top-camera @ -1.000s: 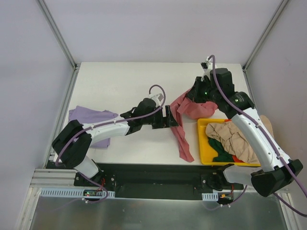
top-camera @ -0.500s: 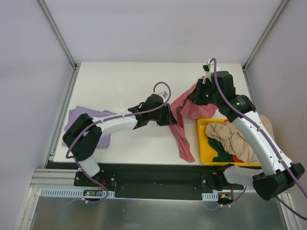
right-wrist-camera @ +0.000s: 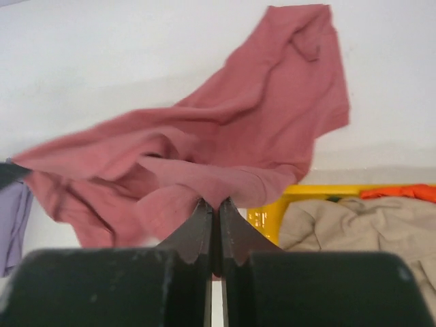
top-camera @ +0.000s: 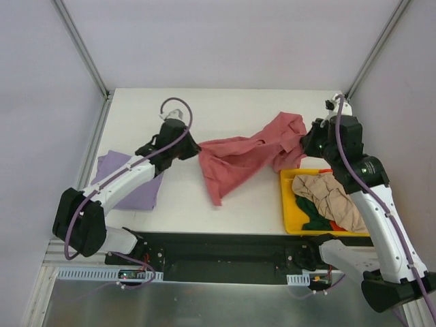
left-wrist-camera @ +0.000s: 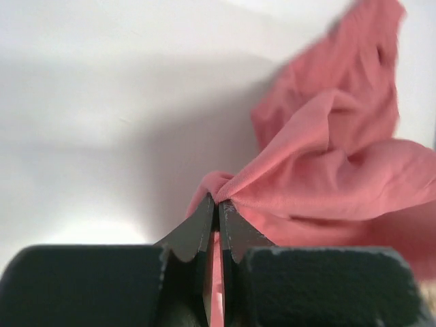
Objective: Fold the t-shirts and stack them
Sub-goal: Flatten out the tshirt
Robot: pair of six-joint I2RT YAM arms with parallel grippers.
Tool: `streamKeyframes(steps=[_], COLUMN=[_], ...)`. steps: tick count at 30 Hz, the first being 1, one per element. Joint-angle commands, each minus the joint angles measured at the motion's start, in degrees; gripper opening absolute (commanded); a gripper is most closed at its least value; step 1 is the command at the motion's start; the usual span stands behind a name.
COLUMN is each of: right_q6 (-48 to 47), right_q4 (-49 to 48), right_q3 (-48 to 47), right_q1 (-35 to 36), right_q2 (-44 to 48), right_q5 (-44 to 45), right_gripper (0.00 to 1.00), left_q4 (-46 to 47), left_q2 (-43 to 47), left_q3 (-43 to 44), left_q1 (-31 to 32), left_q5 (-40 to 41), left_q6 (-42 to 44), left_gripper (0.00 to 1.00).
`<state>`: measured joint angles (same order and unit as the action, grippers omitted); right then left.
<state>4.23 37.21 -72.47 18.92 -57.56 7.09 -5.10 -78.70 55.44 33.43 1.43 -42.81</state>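
Both arms are on the same garment here! The left fingers [top-camera: 193,149] are pinched tight on a bunched edge of the dusty pink-red t-shirt [top-camera: 235,155], and the left wrist view confirms it: those fingers [left-wrist-camera: 210,219] show no gap at all, with a nub of pink cloth [left-wrist-camera: 327,177] squeezed at the tips. Over on the other side, the right fingers [top-camera: 304,144] are pressed together as well, gripping the shirt's opposite end just beside the far left corner of the yellow bin [top-camera: 285,204]; from the right wrist, the fingers [right-wrist-camera: 204,225] bite a fold while the shirt [right-wrist-camera: 238,136] spreads away ahead of them. So the shirt is strung between the two arms across the middle of the counter [top-camera: 150,109], one flap sagging toward the near edge; whether that flap rests on the counter, I can't tell. The lavender-purple t-shirt [top-camera: 112,167] lies flat at the near left, partly under the left arm. In the bin, a beige t-shirt [top-camera: 334,194] sits on top of a green t-shirt [top-camera: 315,221] and an orange-red t-shirt [right-wrist-camera: 402,193].
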Motion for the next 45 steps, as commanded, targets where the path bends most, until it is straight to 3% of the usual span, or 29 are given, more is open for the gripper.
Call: streamKeyframes(steps=[1,5,8,16,21,25,28,31,33,37,41,45], right_q6=[-1.2,-2.7,-3.8,-4.8,-4.7,-4.6,-4.6,-4.7,-4.5,-4.3,-4.3,-4.5], right_q4=[0.1,-1.0,-2.1,1.5,0.8,0.5,0.4,0.6,0.8,0.9,1.1,1.5], right_q3=[4.2,7.3,8.9,11.3,13.8,14.4,13.5,12.5,12.4,13.0,13.7,14.1], right_q1=[-1.3,-1.5,-1.5,-1.6,-1.5,-1.5,-1.6,-1.6,-1.6,-1.6,-1.6,-1.5], right_q2=[4.3,6.0,8.0,13.3,13.4,11.1,9.5,8.6,8.6,9.1,9.4,9.7], right_q5=[2.7,-1.3,-4.2,-4.3,-6.3,-4.8,-3.5,-3.6,-3.3,-3.6,-4.5,-4.8], right_gripper=[0.00,0.00,0.00,0.00,0.00,0.00,0.00,0.00,0.00,0.00,0.00,0.00], left_q4=[-4.4,-7.0,-8.3,-12.9,-14.6,-16.7,-24.0,-27.5,-27.4,-25.3,-21.4,-19.3], left_q2=[-1.0,-6.3,-4.7,3.1,-4.4,-17.4,-27.5,-30.1,-26.7,-14.1,0.3,7.8], left_q3=[1.3,8.2,8.8,7.2,14.1,23.7,35.6,41.0,38.6,25.5,5.1,-6.8], left_q1=[-8.6,-11.2,-11.2,-11.3,-11.9,-15.6,-17.8,-18.0,-18.0,-15.3,-6.1,1.4], left_q5=[2.3,-4.2,-8.3,-1.8,-2.9,-2.8,0.6,1.8,0.7,-0.3,3.9,5.0], left_q6=[7.7,13.5,14.6,15.6,20.2,20.9,21.8,22.7,22.1,21.6,23.6,21.7], left_gripper=[0.00,0.00,0.00,0.00,0.04,0.06,0.31,0.71,0.86,0.99,0.99,0.99])
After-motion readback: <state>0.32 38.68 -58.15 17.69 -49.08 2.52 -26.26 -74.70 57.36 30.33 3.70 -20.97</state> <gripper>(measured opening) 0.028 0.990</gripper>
